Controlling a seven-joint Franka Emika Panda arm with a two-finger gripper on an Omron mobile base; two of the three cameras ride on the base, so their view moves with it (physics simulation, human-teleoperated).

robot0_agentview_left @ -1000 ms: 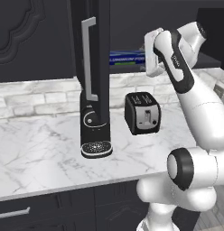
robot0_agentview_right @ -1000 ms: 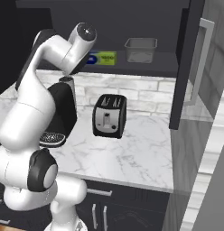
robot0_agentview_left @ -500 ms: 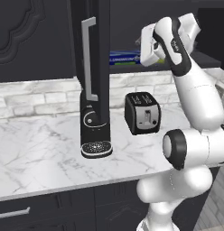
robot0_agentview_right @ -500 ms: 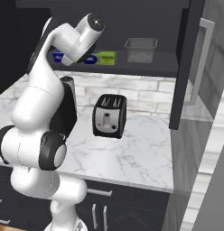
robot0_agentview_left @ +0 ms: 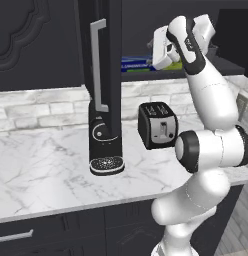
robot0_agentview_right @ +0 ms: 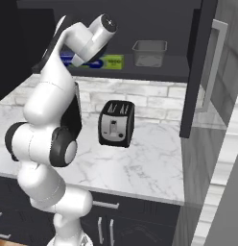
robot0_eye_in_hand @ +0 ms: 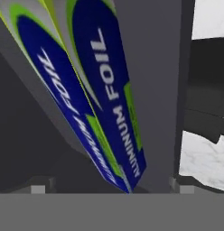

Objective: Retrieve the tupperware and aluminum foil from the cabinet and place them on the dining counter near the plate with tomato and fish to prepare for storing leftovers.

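The gripper (robot0_agentview_left: pixel 163 47) is raised to the level of the shelf (robot0_agentview_right: pixel 154 69) inside the open cabinet (robot0_agentview_right: pixel 197 67), above the marble bench (robot0_agentview_left: pixel 51 175). Its jaws are spread wide, and nothing is held between them. In the hand view the aluminum foil (robot0_eye_in_hand: pixel 109 99) is seen very close in front of the gripper, running lengthwise away from it on the dark shelf, its blue face with white lettering and a green-yellow patch turned to the camera. Whether the fingers touch the box cannot be told.

In the right base view the aluminum foil (robot0_agentview_right: pixel 104 61) is seen lying toward the left end of the shelf, partly covered by the arm. The tupperware (robot0_agentview_right: pixel 149 52) is seen standing upright on the same shelf, further right, near the open door, apart from the foil.

On the bench below, a black toaster (robot0_agentview_left: pixel 157 125) is set near the back edge, and a black coffee machine (robot0_agentview_left: pixel 105 142) is seen to its left. The silver bar handle (robot0_agentview_left: pixel 98 65) of the cabinet door hangs above the coffee machine.
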